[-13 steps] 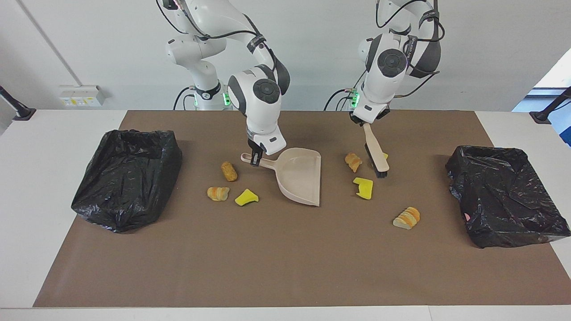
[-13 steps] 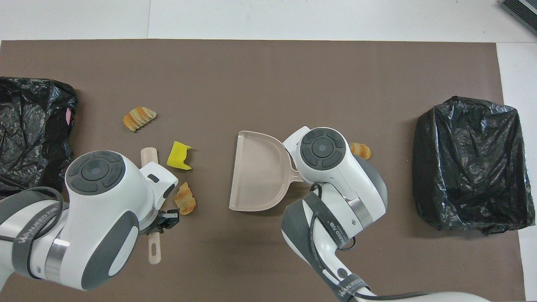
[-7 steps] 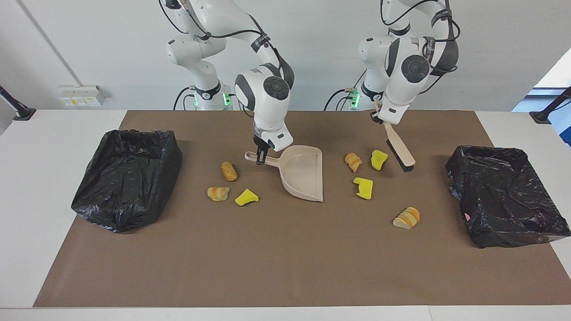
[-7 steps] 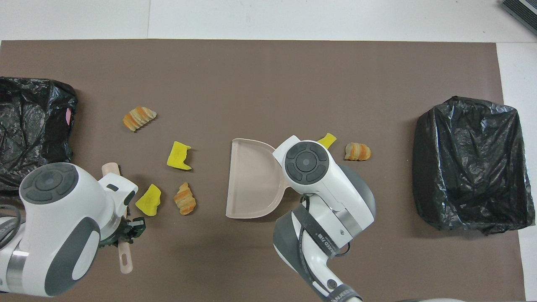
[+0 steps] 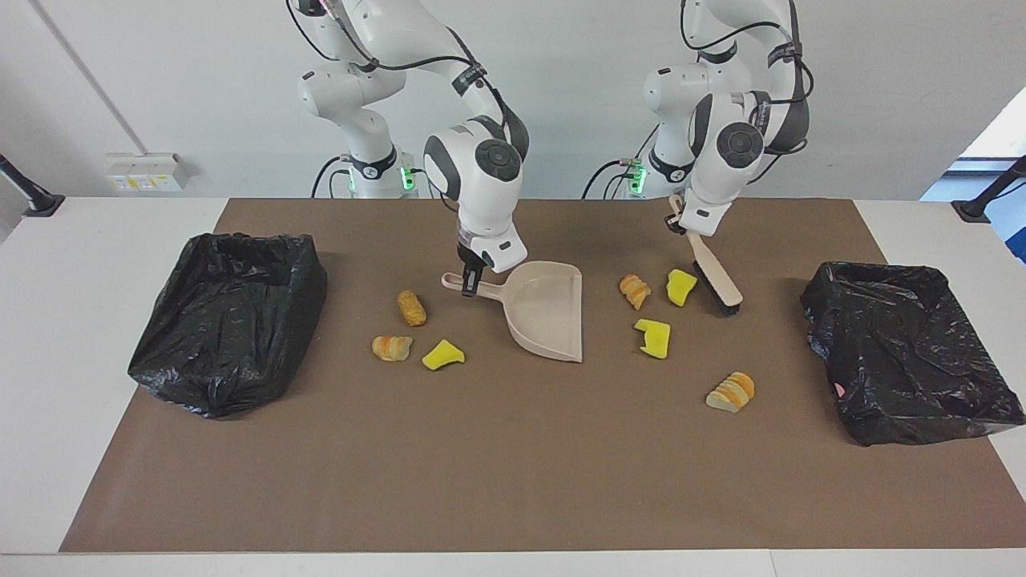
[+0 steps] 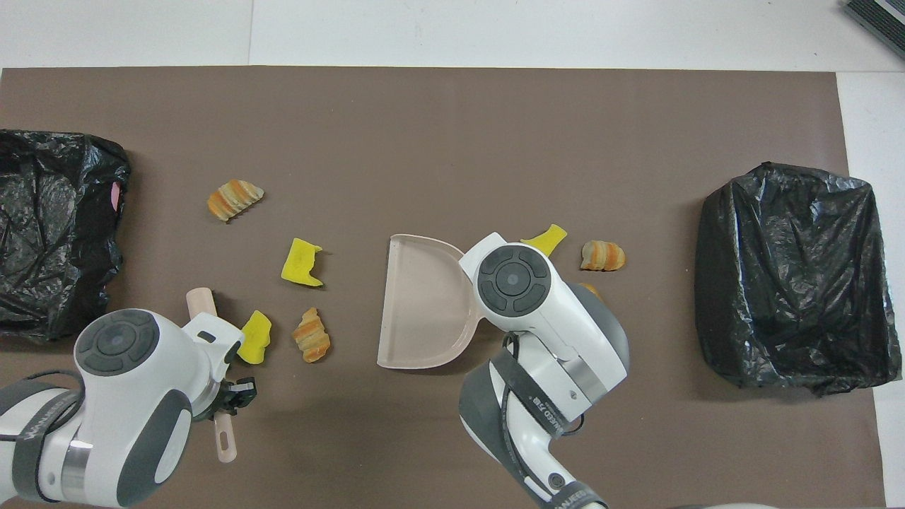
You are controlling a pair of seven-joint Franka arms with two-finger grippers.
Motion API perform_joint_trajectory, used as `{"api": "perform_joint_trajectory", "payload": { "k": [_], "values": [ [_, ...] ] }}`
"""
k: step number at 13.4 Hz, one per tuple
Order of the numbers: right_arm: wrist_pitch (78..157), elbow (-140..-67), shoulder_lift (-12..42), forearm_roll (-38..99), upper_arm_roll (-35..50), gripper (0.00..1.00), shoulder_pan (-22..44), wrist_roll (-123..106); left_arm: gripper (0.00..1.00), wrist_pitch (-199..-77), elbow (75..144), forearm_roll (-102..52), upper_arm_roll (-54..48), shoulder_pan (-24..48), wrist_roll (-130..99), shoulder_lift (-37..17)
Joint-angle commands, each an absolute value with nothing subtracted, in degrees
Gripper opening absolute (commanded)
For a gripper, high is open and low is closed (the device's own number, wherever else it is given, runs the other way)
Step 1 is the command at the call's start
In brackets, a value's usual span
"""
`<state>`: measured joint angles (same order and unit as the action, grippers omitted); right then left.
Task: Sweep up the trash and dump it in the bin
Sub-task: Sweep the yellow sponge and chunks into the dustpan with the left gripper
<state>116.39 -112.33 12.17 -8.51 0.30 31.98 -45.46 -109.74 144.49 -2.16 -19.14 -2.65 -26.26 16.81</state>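
brush (image 5: 716, 277) nearer yellow, tan trash (image 5: 680, 286)

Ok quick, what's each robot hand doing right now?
Left gripper: closed on the brush handle.
Right gripper: closed on the dustpan handle.

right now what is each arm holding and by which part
The right gripper holds the dustpan by its handle. The left gripper holds the brush by the handle end, bristles down beside a yellow sponge chunk.
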Motion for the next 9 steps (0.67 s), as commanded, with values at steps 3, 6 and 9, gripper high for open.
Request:
{"api": "perform_joint_trajectory", "payload": {
  "k": [3, 6, 9],
  "values": [
    [116.90, -113.64, 11.60, -9.93, 0.62, 0.00, 32.17, -42.80, 0.00, -116.10, 144.67, -2.02, -19.16, 3.34, -27.51, 13.71],
    [115.49, -113.64, 11.60, -10.02, 0.53, 0.00, 32.08, -42.80, 0.00, -117.16, 142.92, -7.53, -20.21, 5.96, -26.63, 11.52],
    [113.30, -113.64, 11.43, -10.02, 0.53, 0.00, 31.73, -42.89, 0.00, -121.11, 140.89, -10.62, -20.39, 10.54, -27.77, 7.47]
  ]
}}
